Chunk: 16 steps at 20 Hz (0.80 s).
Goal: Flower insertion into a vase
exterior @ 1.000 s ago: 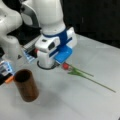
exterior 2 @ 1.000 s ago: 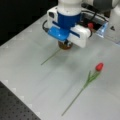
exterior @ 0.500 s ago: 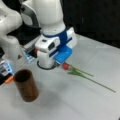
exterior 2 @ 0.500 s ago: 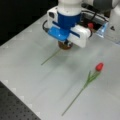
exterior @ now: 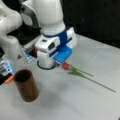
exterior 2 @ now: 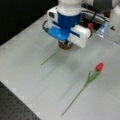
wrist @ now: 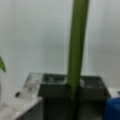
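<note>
The work looks to be at the carrying stage: the white-and-blue gripper point(exterior: 51, 65) hangs well above the grey table point(exterior: 82, 105), right of and beyond the plain reddish-brown cylindrical vase point(exterior: 26, 85), which stands upright and empty at near left. In the wrist view its dark fingers point(wrist: 57, 86) seem pressed on a thin green stem point(wrist: 77, 42). A red tulip point(exterior 2: 99, 67) lies loose on the table.

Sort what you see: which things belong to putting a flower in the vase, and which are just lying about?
Job:
vase, standing empty
tulip, lying flat
gripper, raised, at a green stem

Lying about:
red knob
black perforated board
</note>
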Tool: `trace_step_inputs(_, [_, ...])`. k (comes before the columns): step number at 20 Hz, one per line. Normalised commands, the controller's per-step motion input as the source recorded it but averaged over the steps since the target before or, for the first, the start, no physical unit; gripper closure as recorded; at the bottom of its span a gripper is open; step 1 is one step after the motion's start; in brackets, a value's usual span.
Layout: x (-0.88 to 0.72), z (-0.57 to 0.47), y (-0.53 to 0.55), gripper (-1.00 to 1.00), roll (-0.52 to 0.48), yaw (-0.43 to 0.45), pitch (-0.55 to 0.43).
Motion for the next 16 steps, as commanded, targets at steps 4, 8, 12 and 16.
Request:
trace_step_inputs(4, [-0.07, -0.05, 0.01, 1.0, 0.115, 0.027, -0.052])
trace_step_inputs(8, [-0.07, -0.05, 0.01, 1.0, 0.115, 0.027, -0.052])
trace_step_inputs(12, [-0.07, -0.05, 0.01, 1.0, 0.115, 0.027, -0.052])
trace_step_inputs(16, [-0.07, -0.05, 0.01, 1.0, 0.115, 0.027, -0.053])
